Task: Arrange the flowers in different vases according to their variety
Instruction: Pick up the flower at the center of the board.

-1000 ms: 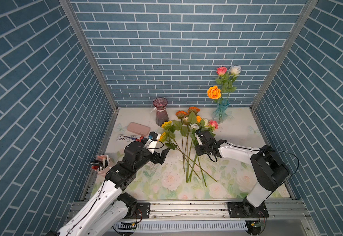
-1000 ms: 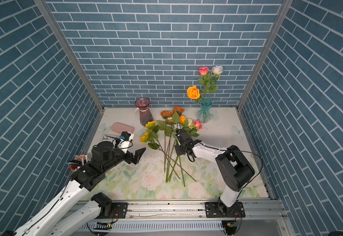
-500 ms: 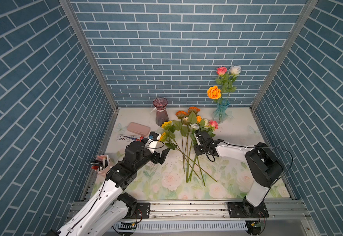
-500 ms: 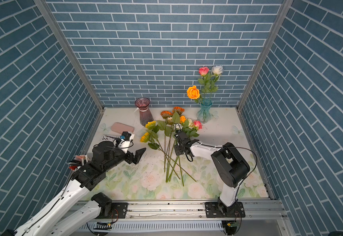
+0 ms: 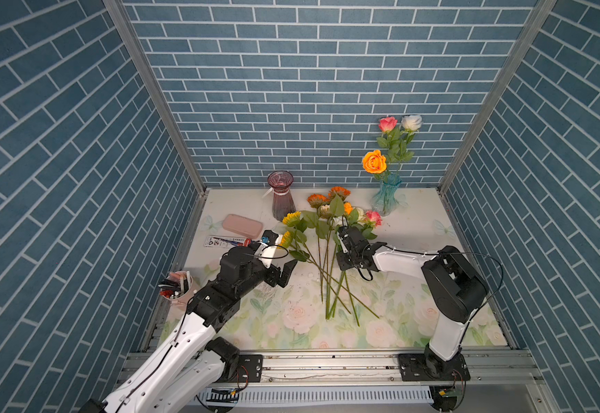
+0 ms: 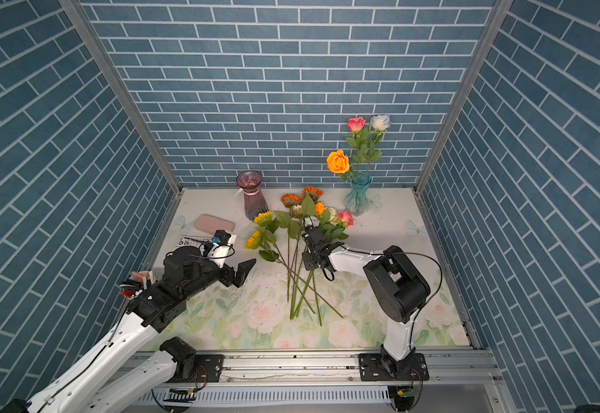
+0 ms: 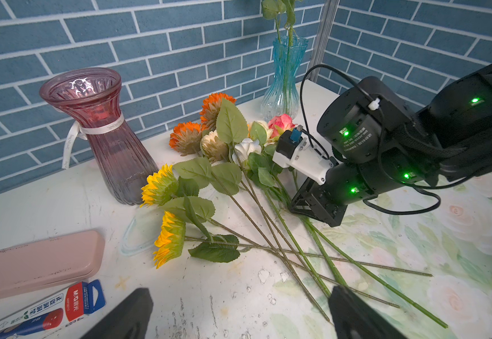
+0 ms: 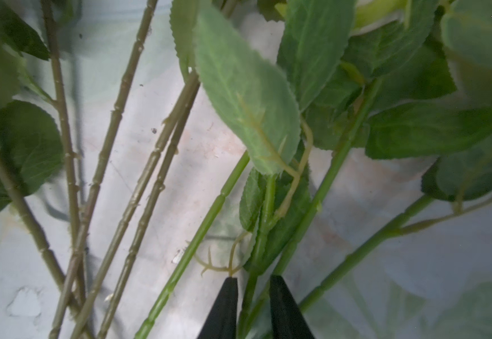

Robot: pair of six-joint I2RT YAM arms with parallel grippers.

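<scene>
Boxed in on the left, far and right sides by blue brick-pattern walls (image 5: 291,89), with bare metal posts (image 5: 155,96) running down to the two far corners. Below, a table (image 5: 416,229) under a cloth: pale and scuffed toward the far side, printed with faded roses and leaves toward the near side. Along the near edge, a metal rail (image 5: 327,362) carrying both arm bases.

Far, left of centre, upright: plum vase (image 5: 281,198), white ribbon tied at the neck. Far right, upright close to the wall: aqua vase (image 5: 386,195), holding an orange rose (image 5: 374,161), a pink rose (image 5: 387,124) and a white rose (image 5: 411,122).

Between the two vases and a little nearer, loose flowers (image 5: 327,229) in a crossed heap flat on the table, heads toward the far side, stems fanning toward the near side. Yellow sunflower heads at the left of the heap, orange ones at the far end, a pink rose at the right, near the aqua vase.

Left fingers (image 7: 127,314) spread wide, gripping nothing, held low over the table left of the heap. Right fingers (image 8: 224,308) down in the right part of the heap, almost closed, a green stem in the narrow slit between them. Impossible to tell whether pressed tight.

Left of the plum vase, lying flat: pink case (image 5: 242,225). Just nearer, a printed packet (image 5: 225,242). At the table's left edge, a cup of pens (image 5: 178,286).
</scene>
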